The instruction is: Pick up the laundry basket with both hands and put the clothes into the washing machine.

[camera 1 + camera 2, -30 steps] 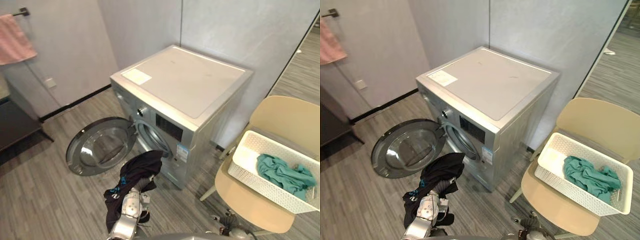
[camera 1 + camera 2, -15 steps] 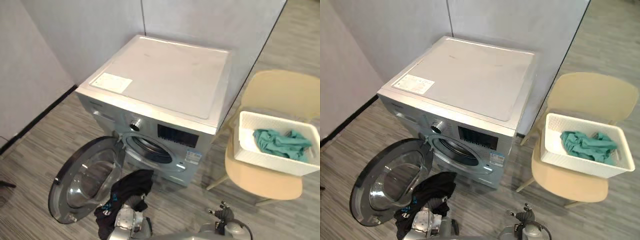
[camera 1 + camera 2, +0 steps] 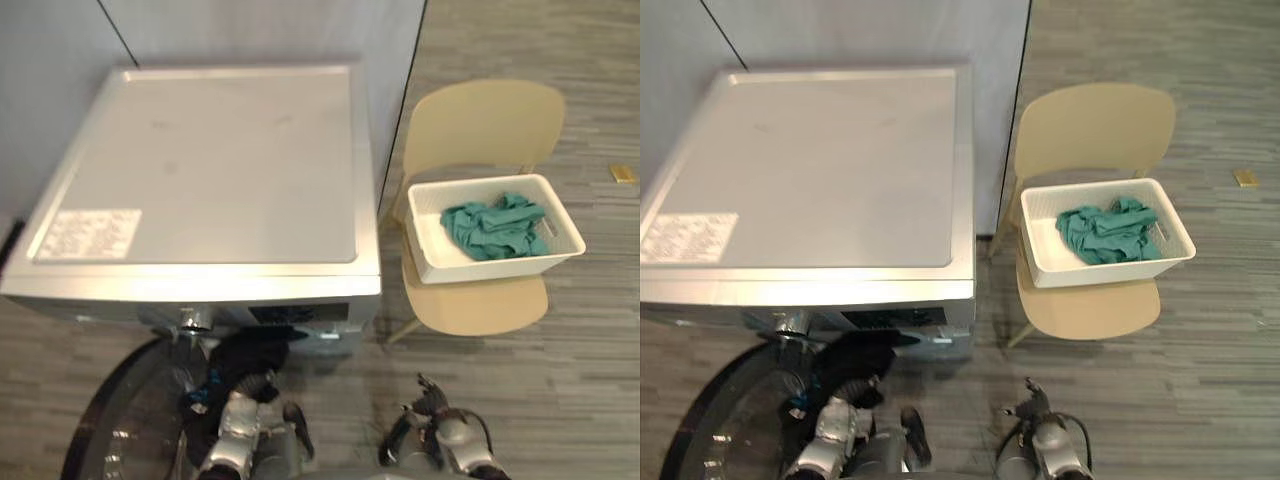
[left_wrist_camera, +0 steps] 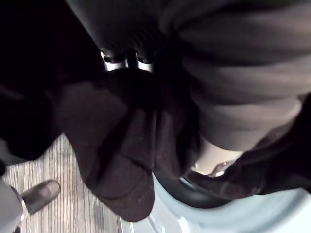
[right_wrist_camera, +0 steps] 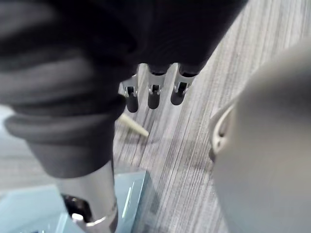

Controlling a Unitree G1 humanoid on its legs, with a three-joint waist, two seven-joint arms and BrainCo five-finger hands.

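The view had swung over the last second. It had looked at the washing machine [image 3: 210,170] from an angle, and now looked almost straight down on its lid, so the drum mouth lay hidden under the front edge. That was the head moving, not the things.

The left hand [image 3: 238,428] was low in front of the machine, with a dark garment [image 3: 250,358] bunched over it and reaching ahead of it to the machine's front panel. A second ago that garment had hung clear over the floor in front of the opening. The cloth covered the hand in its wrist view, but it was clenched on the cloth. The open door [image 3: 710,440] lay just to the outer side of this hand.

The right hand [image 5: 153,92] hung released, fingers straight and holding nothing, above bare floor.

The laundry basket [image 3: 500,265] sat on the chair [image 3: 478,120], well ahead of the right hand and to its outer side, with green clothes [image 3: 492,225] still in it. Neither hand touched it.

By my reading, the dark garment was about to go into the drum. The green clothes would need another trip, and with the opening out of sight the last push would be hard to check.
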